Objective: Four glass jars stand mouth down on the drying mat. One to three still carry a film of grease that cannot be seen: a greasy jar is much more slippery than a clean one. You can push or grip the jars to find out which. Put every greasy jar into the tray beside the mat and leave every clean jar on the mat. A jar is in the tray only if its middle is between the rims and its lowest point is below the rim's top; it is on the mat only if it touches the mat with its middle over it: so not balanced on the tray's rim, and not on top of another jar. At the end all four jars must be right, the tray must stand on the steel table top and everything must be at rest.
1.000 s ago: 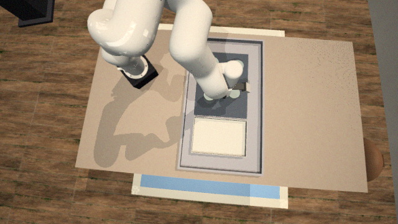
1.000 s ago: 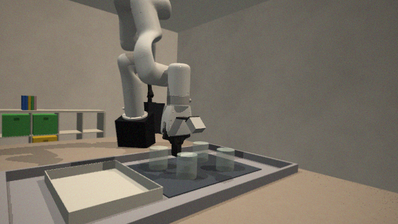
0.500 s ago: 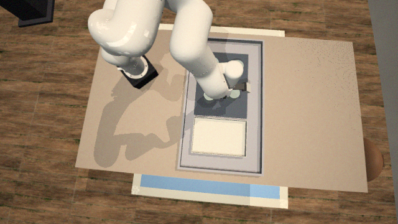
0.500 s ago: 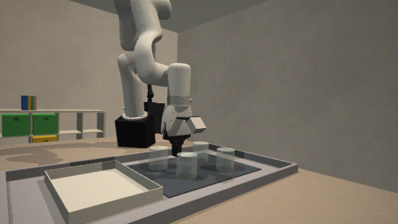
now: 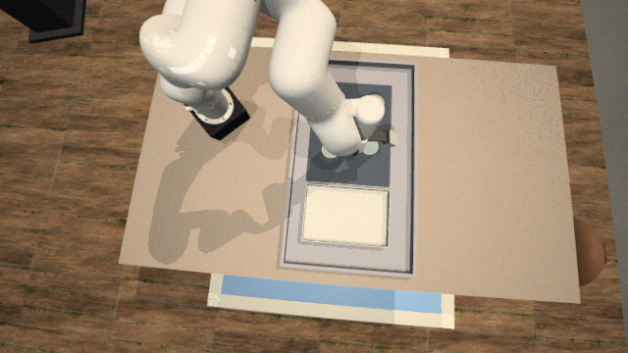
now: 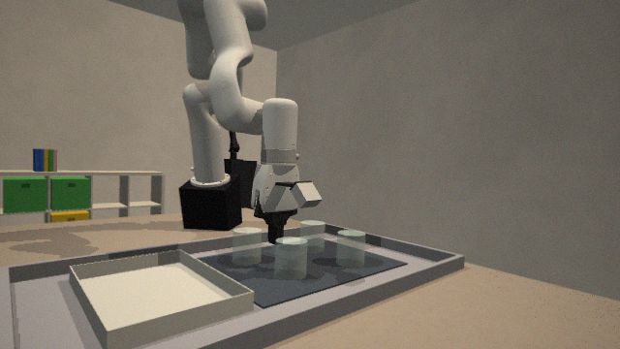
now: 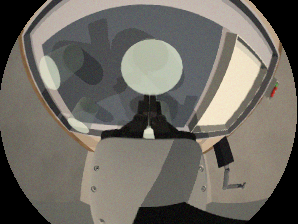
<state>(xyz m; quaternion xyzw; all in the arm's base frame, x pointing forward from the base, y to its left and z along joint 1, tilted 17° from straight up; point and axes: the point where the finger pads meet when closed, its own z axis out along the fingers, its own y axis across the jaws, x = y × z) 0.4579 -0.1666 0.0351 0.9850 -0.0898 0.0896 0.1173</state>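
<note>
Four clear glass jars stand mouth down on the dark mat (image 6: pixel 310 271): one at the left (image 6: pixel 247 244), one at the front (image 6: pixel 292 257), one at the back (image 6: pixel 313 233) and one at the right (image 6: pixel 351 247). My gripper (image 6: pixel 275 238) is shut and empty, low between the jars, just behind the front jar. In the wrist view the shut fingertips (image 7: pixel 148 119) point at this jar (image 7: pixel 150 68); I cannot tell whether they touch it. In the top view the arm hides most jars; two show in part (image 5: pixel 330 152) (image 5: pixel 370 147). The cream tray (image 6: pixel 155 291) beside the mat is empty.
Mat and tray (image 5: pixel 344 215) lie inside a grey rimmed steel top (image 5: pixel 348 167) on the tan table. The arm's black base (image 5: pixel 218 118) stands to the left of it. A shelf with coloured boxes (image 6: pixel 46 194) is far behind.
</note>
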